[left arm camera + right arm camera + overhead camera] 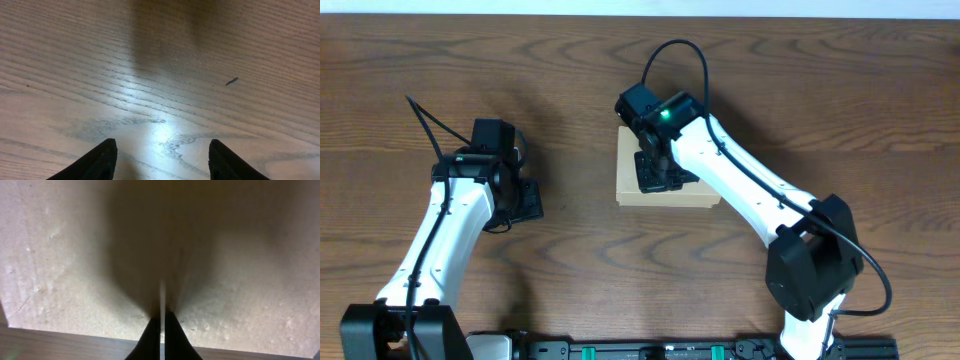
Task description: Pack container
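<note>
On the surface [840, 90], one container [628, 175] is being touched by the pinched-together right hand [658, 172], its long side lying left-right; the left hand [525, 200] is being held spread.

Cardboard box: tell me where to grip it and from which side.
Probably best to take the box by its bare left edge, coming in low from the left with the open left gripper. It lies flat and closed, and the shut right gripper is over its top.
</note>
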You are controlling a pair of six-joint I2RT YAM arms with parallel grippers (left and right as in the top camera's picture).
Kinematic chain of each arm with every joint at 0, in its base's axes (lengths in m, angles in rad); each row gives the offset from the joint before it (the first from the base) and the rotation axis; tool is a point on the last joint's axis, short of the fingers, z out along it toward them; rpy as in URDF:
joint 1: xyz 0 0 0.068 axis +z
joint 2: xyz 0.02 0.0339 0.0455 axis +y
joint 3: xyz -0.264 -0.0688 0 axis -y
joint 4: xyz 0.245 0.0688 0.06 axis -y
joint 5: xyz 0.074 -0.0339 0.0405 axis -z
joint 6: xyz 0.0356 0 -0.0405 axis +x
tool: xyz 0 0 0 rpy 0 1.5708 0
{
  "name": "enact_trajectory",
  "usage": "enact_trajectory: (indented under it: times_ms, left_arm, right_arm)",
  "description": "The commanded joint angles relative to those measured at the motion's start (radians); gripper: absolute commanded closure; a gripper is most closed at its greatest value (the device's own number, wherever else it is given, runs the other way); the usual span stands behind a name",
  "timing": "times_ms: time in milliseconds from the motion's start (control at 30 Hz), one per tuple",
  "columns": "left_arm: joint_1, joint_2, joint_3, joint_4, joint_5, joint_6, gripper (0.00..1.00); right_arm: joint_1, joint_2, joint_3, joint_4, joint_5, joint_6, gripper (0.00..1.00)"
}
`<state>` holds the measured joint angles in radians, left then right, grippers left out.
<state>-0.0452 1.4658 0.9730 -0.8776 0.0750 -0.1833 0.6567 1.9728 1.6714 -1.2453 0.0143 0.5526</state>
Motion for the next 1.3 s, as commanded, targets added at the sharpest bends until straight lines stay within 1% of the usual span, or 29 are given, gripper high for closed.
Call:
enact_trajectory:
  times_ms: [0, 167, 267, 333, 367, 400, 433, 467, 533, 567, 600, 633, 667, 700, 767, 800, 833, 867, 900, 967, 1067, 1233, 1267]
  left_arm:
    - [-0.002, -0.011, -0.009, 0.0, -0.007, -0.004, 0.41]
    - [-0.002, -0.011, -0.008, 0.005, -0.007, 0.032, 0.42]
    - [-0.002, -0.011, 0.011, 0.012, -0.005, 0.068, 0.41]
    - [-0.002, -0.011, 0.023, 0.041, -0.003, 0.077, 0.34]
    - [-0.002, -0.011, 0.025, 0.067, -0.004, 0.088, 0.29]
    - [-0.002, -0.011, 0.025, 0.1, -0.004, 0.1, 0.12]
    - [-0.002, -0.011, 0.025, 0.143, -0.004, 0.113, 0.05]
    - [-0.002, -0.011, 0.025, 0.176, -0.004, 0.126, 0.05]
    - [-0.001, -0.011, 0.025, 0.248, -0.016, 0.139, 0.05]
    - [0.0, -0.011, 0.025, 0.268, -0.031, 0.139, 0.05]
    - [0.0, -0.011, 0.025, 0.285, -0.035, 0.138, 0.05]
    - [0.0, -0.011, 0.025, 0.305, -0.036, 0.139, 0.05]
    - [0.0, -0.011, 0.025, 0.335, -0.045, 0.143, 0.05]
    - [0.0, -0.011, 0.025, 0.378, -0.056, 0.166, 0.05]
    - [-0.001, -0.011, 0.024, 0.442, -0.057, 0.249, 0.05]
    - [-0.002, -0.011, 0.022, 0.481, -0.057, 0.296, 0.05]
    - [-0.001, -0.011, 0.018, 0.509, -0.057, 0.323, 0.05]
    - [-0.001, -0.011, 0.014, 0.529, -0.056, 0.342, 0.05]
    - [-0.001, -0.011, 0.008, 0.539, -0.045, 0.356, 0.05]
    - [-0.001, -0.012, -0.015, 0.538, 0.009, 0.364, 0.05]
    - [-0.001, -0.033, -0.103, 0.546, 0.115, 0.361, 0.05]
    - [-0.002, -0.168, -0.34, 0.63, 0.132, 0.28, 0.05]
    - [-0.002, -0.22, -0.387, 0.634, 0.131, 0.254, 0.05]
  right_arm:
    - [-0.016, 0.008, -0.047, 0.009, -0.03, 0.016, 0.99]
    - [-0.038, -0.027, -0.045, 0.065, -0.03, -0.016, 0.98]
    - [-0.068, -0.087, -0.041, 0.115, -0.026, -0.031, 0.94]
    - [-0.098, -0.131, -0.041, 0.155, -0.017, -0.052, 0.9]
    - [-0.118, -0.155, -0.041, 0.177, -0.004, -0.06, 0.82]
    - [-0.138, -0.175, -0.041, 0.196, 0.01, -0.075, 0.7]
    - [-0.159, -0.193, -0.041, 0.215, 0.027, -0.108, 0.63]
    - [-0.185, -0.211, -0.041, 0.238, 0.055, -0.151, 0.52]
    - [-0.235, -0.232, -0.041, 0.279, 0.131, -0.254, 0.4]
    - [-0.258, -0.235, -0.041, 0.286, 0.176, -0.296, 0.32]
    - [-0.287, -0.235, -0.041, 0.285, 0.225, -0.327, 0.21]
    - [-0.314, -0.234, -0.042, 0.279, 0.252, -0.34, 0.16]
    - [-0.347, -0.233, -0.043, 0.268, 0.264, -0.344, 0.16]
    - [-0.379, -0.233, -0.048, 0.266, 0.263, -0.344, 0.19]
    - [-0.43, -0.233, -0.055, 0.271, 0.267, -0.366, 0.28]
    - [-0.454, -0.234, -0.057, 0.278, 0.262, -0.404, 0.3]
    - [-0.471, -0.234, -0.061, 0.292, 0.251, -0.449, 0.34]
    - [-0.484, -0.237, -0.064, 0.305, 0.233, -0.492, 0.36]
    - [-0.497, -0.242, -0.072, 0.319, 0.212, -0.529, 0.36]
    - [-0.516, -0.265, -0.102, 0.349, 0.205, -0.543, 0.35]
    - [-0.545, -0.333, -0.223, 0.452, 0.175, -0.547, 0.34]
    - [-0.613, -0.514, -0.563, 0.681, 0.037, -0.547, 0.33]
    - [-0.626, -0.559, -0.645, 0.723, 0.014, -0.539, 0.31]
